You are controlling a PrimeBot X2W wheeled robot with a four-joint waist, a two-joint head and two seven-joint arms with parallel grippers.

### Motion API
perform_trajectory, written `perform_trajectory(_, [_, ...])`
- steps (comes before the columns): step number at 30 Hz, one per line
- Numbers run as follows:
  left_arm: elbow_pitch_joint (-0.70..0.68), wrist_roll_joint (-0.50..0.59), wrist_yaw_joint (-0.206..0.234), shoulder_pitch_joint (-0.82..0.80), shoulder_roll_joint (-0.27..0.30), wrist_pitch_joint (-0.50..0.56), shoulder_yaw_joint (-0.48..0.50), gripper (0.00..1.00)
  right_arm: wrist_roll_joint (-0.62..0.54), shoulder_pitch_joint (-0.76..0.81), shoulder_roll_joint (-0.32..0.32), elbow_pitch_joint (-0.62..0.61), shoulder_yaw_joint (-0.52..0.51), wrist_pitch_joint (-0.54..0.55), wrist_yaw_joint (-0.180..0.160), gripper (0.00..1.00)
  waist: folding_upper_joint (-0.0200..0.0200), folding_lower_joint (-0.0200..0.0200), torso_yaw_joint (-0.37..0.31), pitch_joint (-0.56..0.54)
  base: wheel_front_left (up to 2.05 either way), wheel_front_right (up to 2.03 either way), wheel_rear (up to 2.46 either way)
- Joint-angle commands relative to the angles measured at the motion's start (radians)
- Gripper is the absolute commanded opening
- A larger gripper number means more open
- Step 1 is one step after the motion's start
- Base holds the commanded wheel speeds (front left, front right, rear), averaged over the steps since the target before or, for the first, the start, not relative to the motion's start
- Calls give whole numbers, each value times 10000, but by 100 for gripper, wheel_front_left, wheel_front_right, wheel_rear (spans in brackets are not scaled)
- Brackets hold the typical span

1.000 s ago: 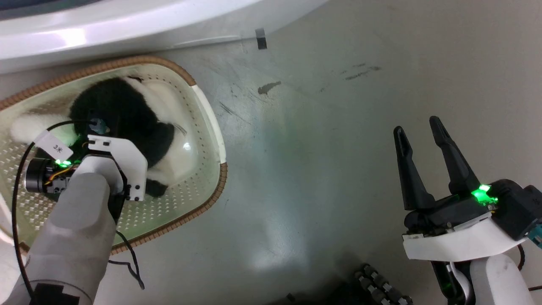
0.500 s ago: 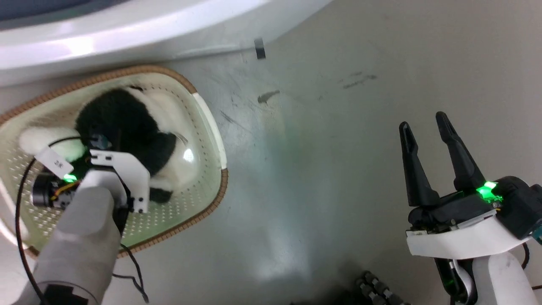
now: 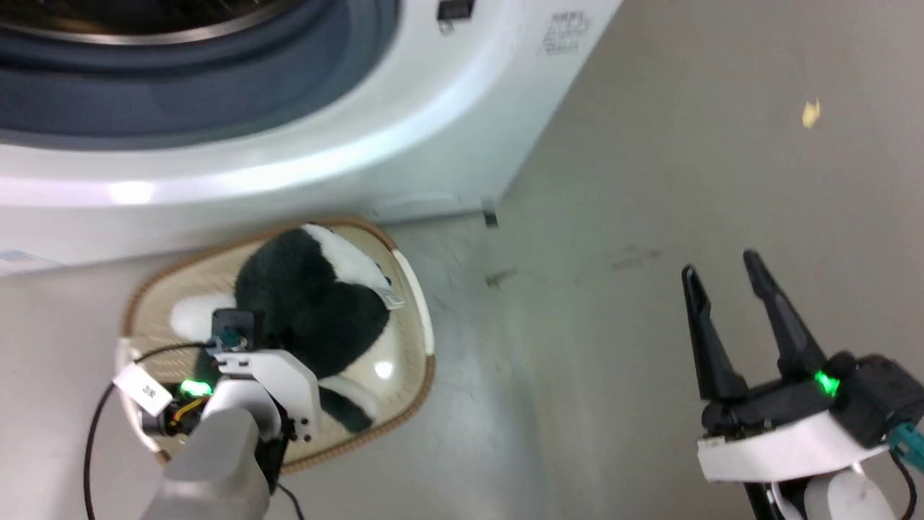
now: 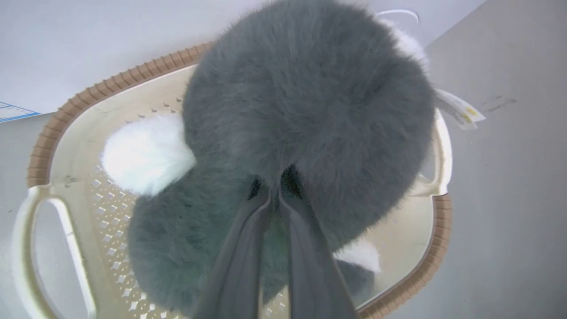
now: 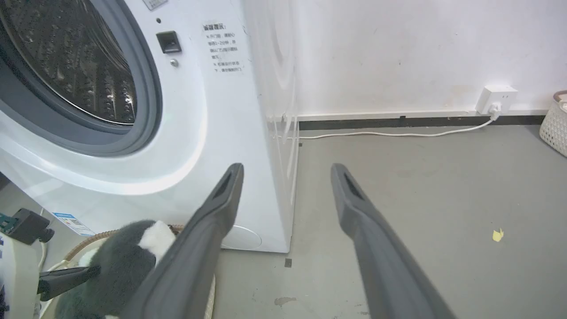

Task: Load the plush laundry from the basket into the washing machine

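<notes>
The plush laundry (image 3: 310, 303), black fur with white patches, bulges over the brown rim of the cream basket (image 3: 431, 368) on the floor. In the left wrist view my left gripper (image 4: 274, 192) is shut on the plush laundry (image 4: 310, 97), its two fingers pressed together and buried in the fur above the basket (image 4: 88, 95). The washing machine (image 3: 433, 108) stands just behind the basket, its drum (image 5: 75, 66) showing inside the grey door seal. My right gripper (image 3: 720, 265) hangs open over bare floor to the right, holding nothing.
A white wall runs behind the washer, with a socket (image 5: 496, 99) and a white cable along the skirting. Another white basket (image 5: 556, 124) sits at the far right. A yellow scrap (image 3: 811, 112) lies on the grey floor.
The head camera has tilted up, bringing the washer's opening into view. My left gripper has shut on the plush, which now sits higher against the basket rim. The right gripper stays open.
</notes>
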Motion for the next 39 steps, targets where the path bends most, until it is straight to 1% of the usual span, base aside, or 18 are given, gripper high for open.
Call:
perform_trajectory(1, [-206, -66, -65, 193, -14, -105, 52, 0, -81, 146, -56, 32, -25, -45, -9, 100, 0, 1, 558, -980, 0, 0, 0])
perform_trajectory(2, [-761, -69, -46, 560, -66, -137, 128, 0, -198, 355, -110, 61, -29, -45, -9, 100, 0, 1, 731, -1354, 0, 0, 0])
perform_trajectory(3, [-761, -69, -46, 560, -66, -137, 128, 0, -198, 355, -110, 61, -29, -45, -9, 100, 0, 1, 731, -1354, 0, 0, 0])
perform_trajectory(8, [-2959, 142, 152, 1848, -54, -145, 509, 0, -431, 801, -127, 106, -13, -45, -9, 100, 0, 1, 1064, -2105, 0, 0, 0])
perform_trajectory(13, [-5070, 342, 276, 3091, -111, -147, 1142, 0, -556, 1080, -125, 162, 8, -45, -9, 100, 0, 1, 1248, -2660, 0, 0, 0])
perform_trajectory(19, [-7536, 954, 331, 4143, -143, -148, 1691, 0, -642, 1215, -102, 148, 51, -45, -9, 100, 0, 1, 1295, -2890, 0, 0, 0])
perform_trajectory(22, [-8804, 1300, 468, 4369, -200, -148, 1951, 0, -634, 1215, -116, 58, 34, -45, -9, 100, 0, 1, 1306, -2756, 0, 0, 0])
perform_trajectory(25, [-9974, 1623, 569, 4305, -264, -148, 2196, 0, -634, 1166, -124, -16, 47, -45, -9, 100, 0, 1, 1251, -2510, 0, 0, 0])
perform_trajectory(28, [-10783, 1965, 577, 3980, -235, -148, 2254, 0, -604, 1055, -143, -60, 97, -45, -9, 100, 0, 1, 1138, -2165, 0, 0, 0])
perform_trajectory(32, [-10786, 2219, 483, 3066, 95, 30, 2251, 0, -544, 782, -173, -103, 178, -45, -9, 100, 0, 1, 888, -1566, 0, 0, 0])
perform_trajectory(34, [-10771, 2254, 490, 2432, 240, 352, 2310, 0, -506, 629, -166, -138, 205, -45, -9, 100, 0, 1, 722, -1225, 0, 0, 0])
perform_trajectory(39, [-10630, 2601, 346, 646, 848, 1359, 2273, 0, -348, 254, -126, -215, 203, -45, -9, 100, 0, 1, 318, -318, 0, 0, 0])
